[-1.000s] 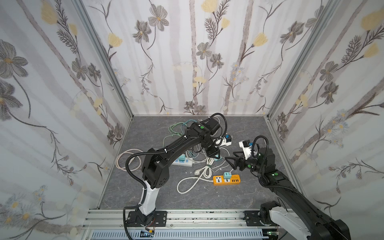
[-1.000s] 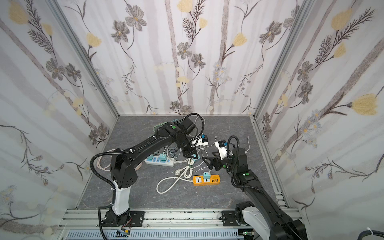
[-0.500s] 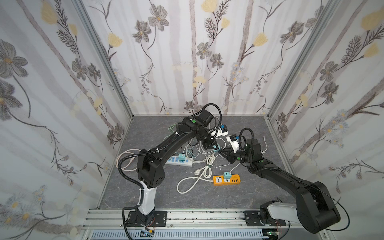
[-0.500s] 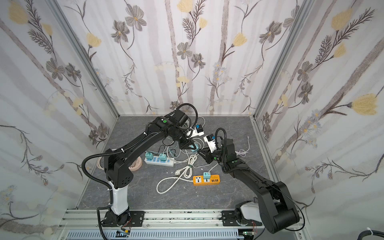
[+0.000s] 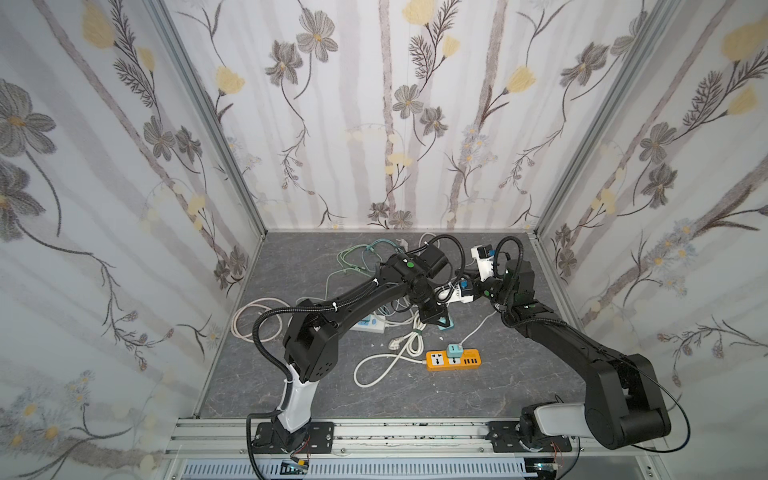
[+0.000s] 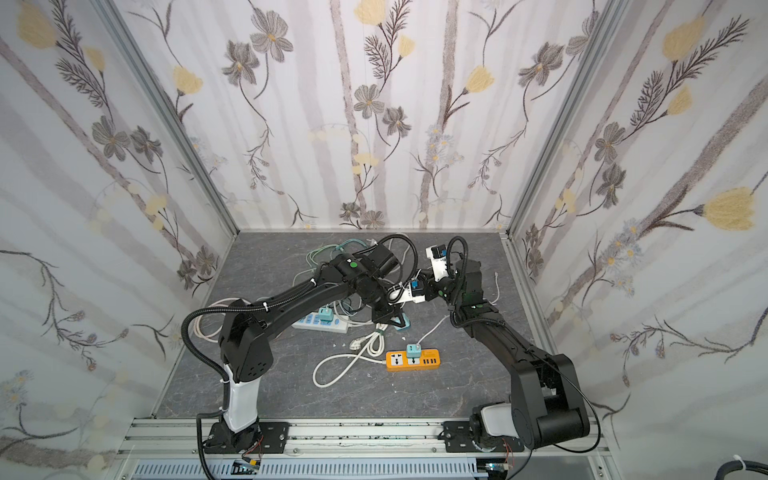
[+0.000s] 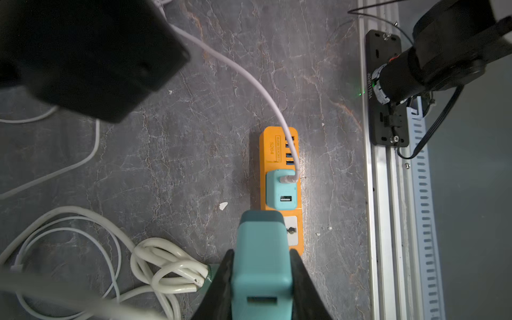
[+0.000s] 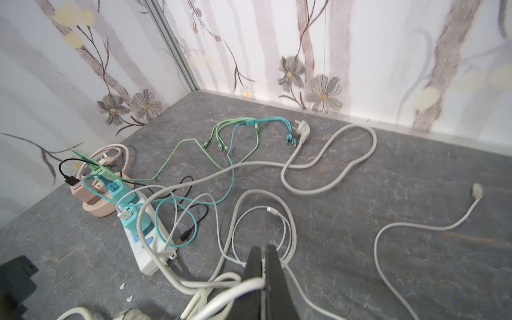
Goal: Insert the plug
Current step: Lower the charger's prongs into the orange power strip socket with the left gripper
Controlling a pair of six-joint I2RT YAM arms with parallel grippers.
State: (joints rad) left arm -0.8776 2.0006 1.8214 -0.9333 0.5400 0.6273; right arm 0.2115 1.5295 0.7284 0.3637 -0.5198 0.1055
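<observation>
My left gripper (image 7: 262, 253) is shut on a teal plug (image 7: 260, 235), with a black finger on each side of it. It hangs just behind the orange power strip (image 7: 278, 149), not yet over the white socket (image 7: 291, 230). A second teal adapter (image 7: 281, 191) with a white lead sits in the strip. In both top views the strip (image 5: 453, 359) (image 6: 411, 359) lies front of centre, with the left gripper (image 5: 438, 322) behind it. My right gripper (image 8: 263, 249) is shut on a thick white cable (image 8: 238, 285), close beside the left wrist.
A white power strip (image 8: 149, 249) with teal adapters and a pink round socket (image 8: 97, 205) lie among tangled green, black and white cables (image 8: 235, 124). A loose white lead (image 8: 476, 191) trails off to one side. A coiled white cord (image 7: 166, 266) lies beside the orange strip. The two arms nearly touch.
The right arm has moved further back, and its gripper went from open to shut on the white cable. The left gripper still holds the teal plug.
</observation>
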